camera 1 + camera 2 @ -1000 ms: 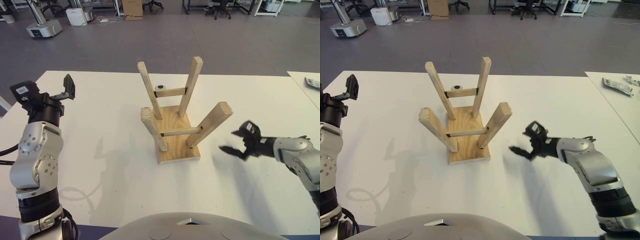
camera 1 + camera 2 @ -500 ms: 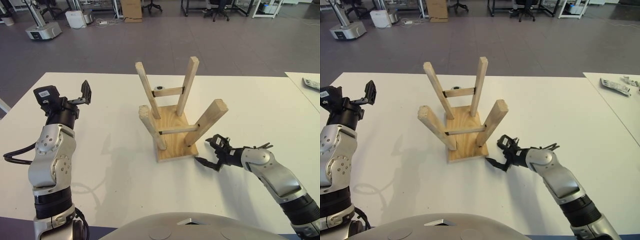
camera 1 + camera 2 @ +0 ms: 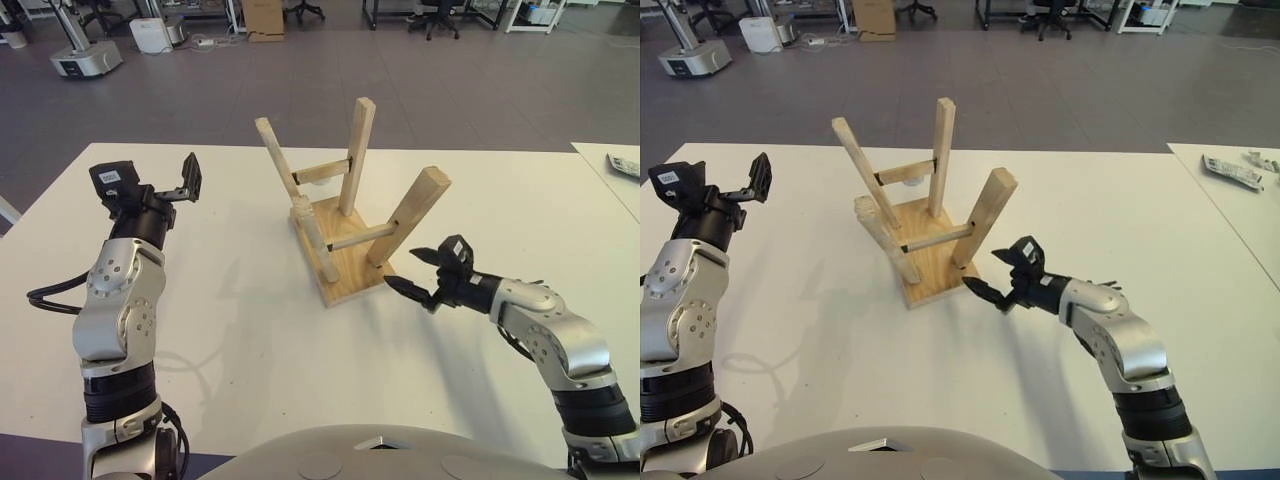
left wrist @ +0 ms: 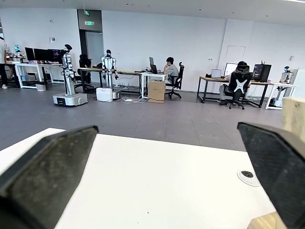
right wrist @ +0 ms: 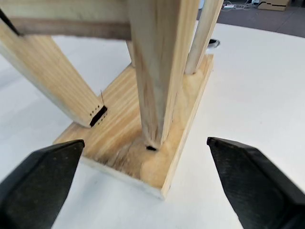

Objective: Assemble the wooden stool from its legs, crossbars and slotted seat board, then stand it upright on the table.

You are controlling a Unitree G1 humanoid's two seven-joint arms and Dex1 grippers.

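The wooden stool (image 3: 345, 225) rests upside down on the white table (image 3: 230, 300), seat board (image 3: 345, 268) flat on the top and its legs pointing up, leaning left. Two crossbars (image 3: 348, 238) join the legs. My right gripper (image 3: 420, 272) is open just right of the board's near right corner; in the right wrist view its fingers (image 5: 40, 176) straddle the seat board (image 5: 138, 124) and the nearest leg (image 5: 159, 71). My left gripper (image 3: 186, 180) is open, held up well left of the stool. A leg (image 4: 293, 112) shows at the left wrist view's edge.
A round cable grommet (image 4: 248, 174) is set in the table behind the stool. A second table (image 3: 620, 170) with small items stands at the right. Bare tabletop lies to the left, right and front of the stool.
The stool has turned on the table, its legs now leaning more to the left. My right gripper reached the board's corner. My left gripper came in toward the stool.
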